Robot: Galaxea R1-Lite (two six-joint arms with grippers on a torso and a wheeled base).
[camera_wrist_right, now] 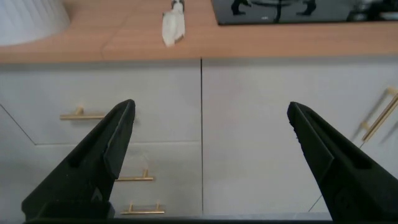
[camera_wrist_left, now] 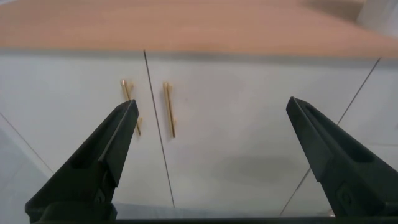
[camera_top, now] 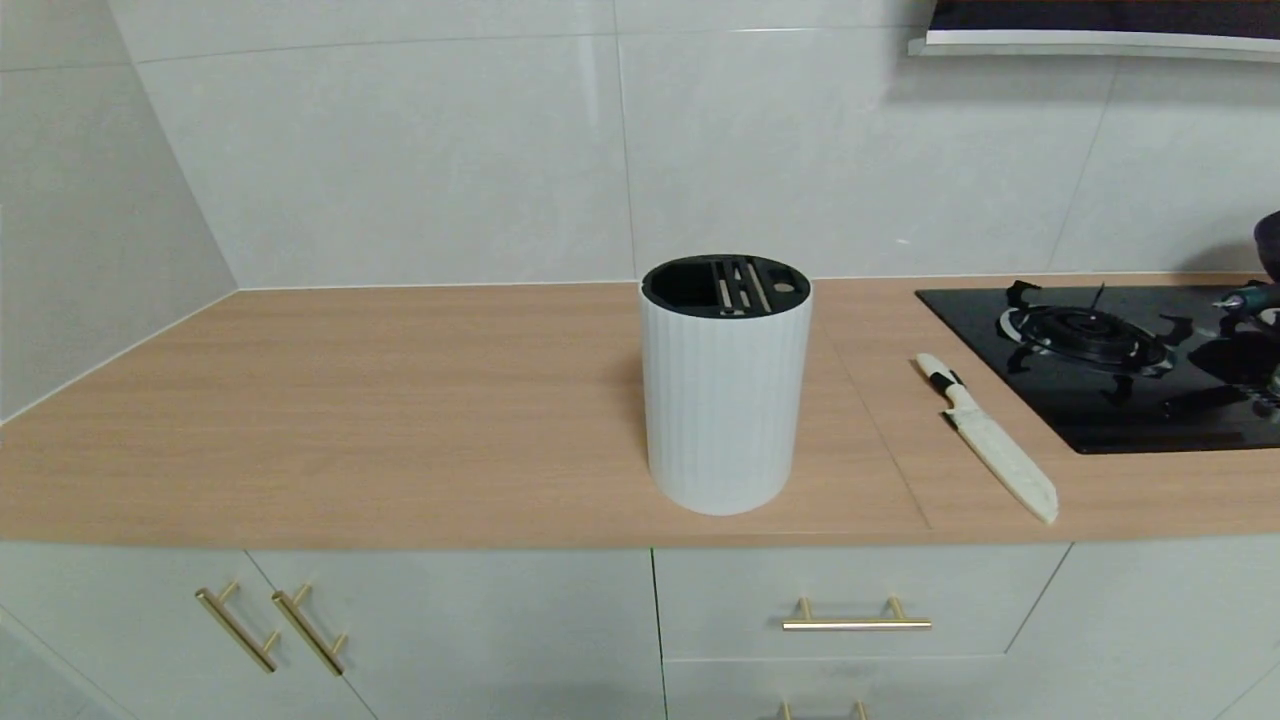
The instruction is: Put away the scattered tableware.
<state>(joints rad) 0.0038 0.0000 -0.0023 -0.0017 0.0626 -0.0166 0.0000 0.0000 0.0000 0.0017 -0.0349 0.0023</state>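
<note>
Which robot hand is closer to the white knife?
The right gripper. It sits low in front of the drawers, with the knife on the counter up ahead of it. The left gripper faces the cupboard doors further left, away from the knife.

One white ribbed knife holder (camera_top: 725, 400) is counted at the centre of the head view, and one knife (camera_top: 985, 443) to its right. One hob (camera_top: 1050, 405) with one burner (camera_top: 1085, 335) fully seen is counted at the right. Four gold handles (camera_top: 856, 624) are counted along the bottom, the lowest cut off by the edge.
</note>
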